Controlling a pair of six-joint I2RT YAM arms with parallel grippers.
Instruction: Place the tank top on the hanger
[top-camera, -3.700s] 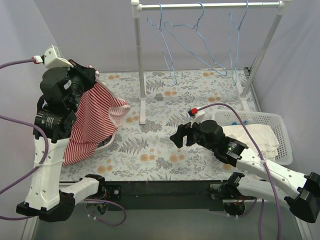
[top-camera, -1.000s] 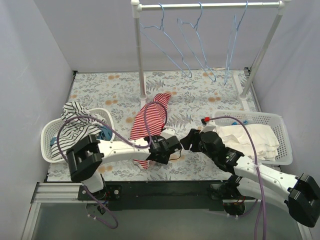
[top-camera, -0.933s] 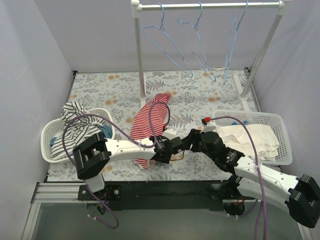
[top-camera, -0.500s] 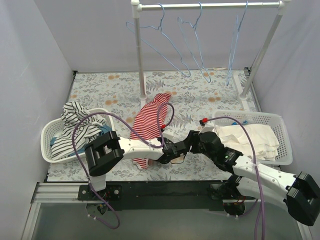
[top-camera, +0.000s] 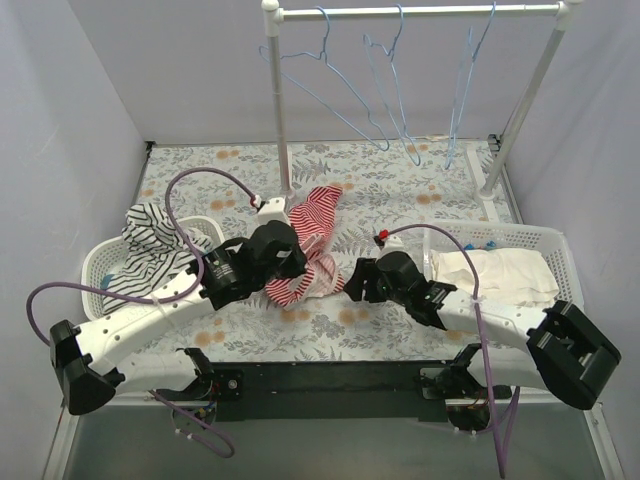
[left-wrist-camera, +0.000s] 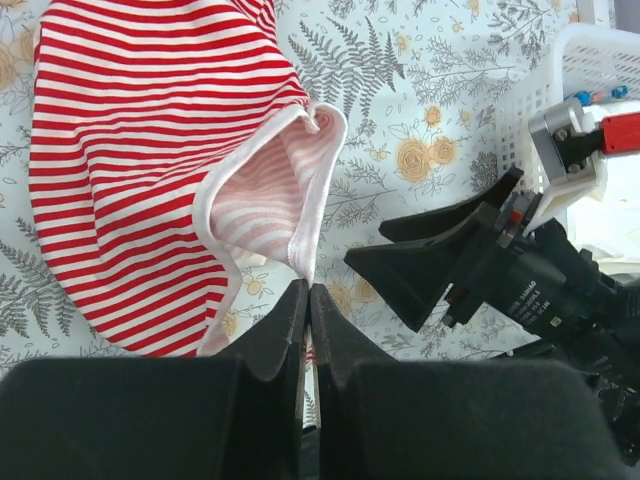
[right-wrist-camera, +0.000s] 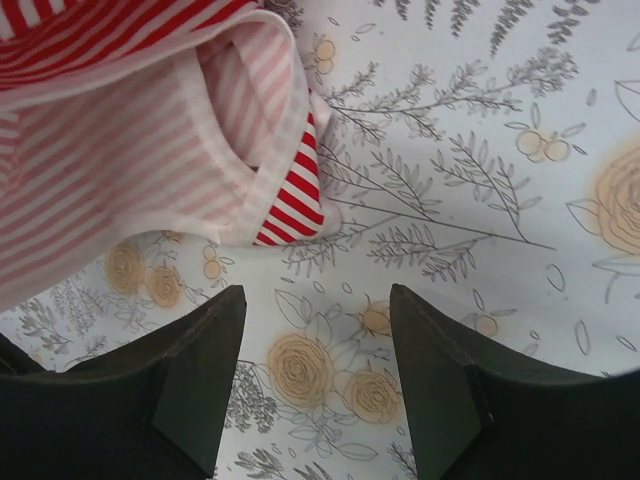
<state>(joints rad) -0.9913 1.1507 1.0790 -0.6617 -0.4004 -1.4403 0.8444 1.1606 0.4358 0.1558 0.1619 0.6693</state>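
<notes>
Left gripper (left-wrist-camera: 308, 295) is sitting closed, and it looks to be pinching the pale trim of the red-and-white narrow-striped sleeveless tank top (left-wrist-camera: 130, 150) right at the armhole edge. Contact is hidden at the fingertips, so that grip is a judgement.

Right gripper (right-wrist-camera: 315, 375) is hovering with its jaws spread wide and nothing between them. It is facing the left gripper just beside the garment's lower trim corner.

Tank top (top-camera: 315, 215) is lying bunched on the floral table cover, around the middle of the table and slightly toward the left edge. One end is reaching toward the white rack post.

Thin light-blue wire hanger (top-camera: 335, 105) is hanging bare on the white rail along the far edge, with two look-alikes beside it and well apart from the garment.

Progress is looking early:
- One arm is holding the top.
- Nothing is threaded on a hanger yet.

Left to do:
- Get a second grip and open up a strap or the neck.
- Carry the top to the far edge.
- Work the hanger into it.
</notes>
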